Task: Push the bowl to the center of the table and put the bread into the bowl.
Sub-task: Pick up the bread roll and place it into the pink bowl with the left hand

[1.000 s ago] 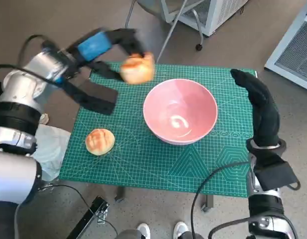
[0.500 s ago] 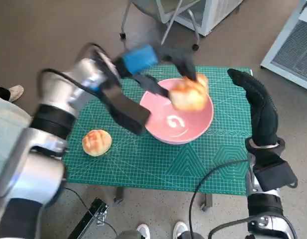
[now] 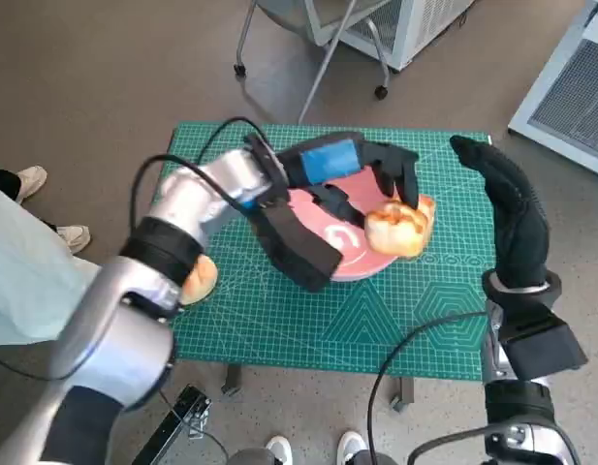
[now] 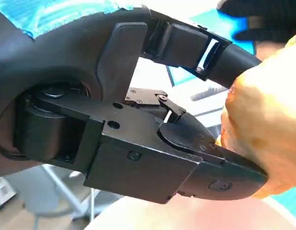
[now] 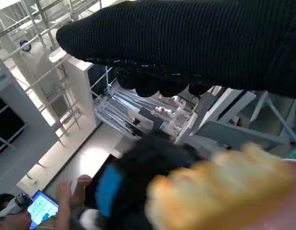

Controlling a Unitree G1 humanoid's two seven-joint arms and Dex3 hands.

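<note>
Over the pink bowl [image 3: 342, 242] near the table [image 3: 415, 320] centre, your left hand [image 3: 376, 174] has its fingers [image 4: 224, 177] clamped on a bread roll [image 3: 400, 225] at the bowl's right rim. A second roll [image 3: 199, 278] lies at the table's left edge. Your right hand [image 3: 512, 218], fingers extended, holds nothing beside the bowl.

A golden-brown bread roll [image 3: 402, 226] is hanging right of the frame's centre in the head view, over the right rim of the bowl, gripped from the side by the left hand [image 3: 376, 174]. The pink bowl [image 3: 328, 232] is sitting upright at mid-frame on the green mat, largely covered by the arm. A second roll [image 3: 199, 278] is lying on the mat at left of centre, half hidden, well apart from the bowl.
</note>
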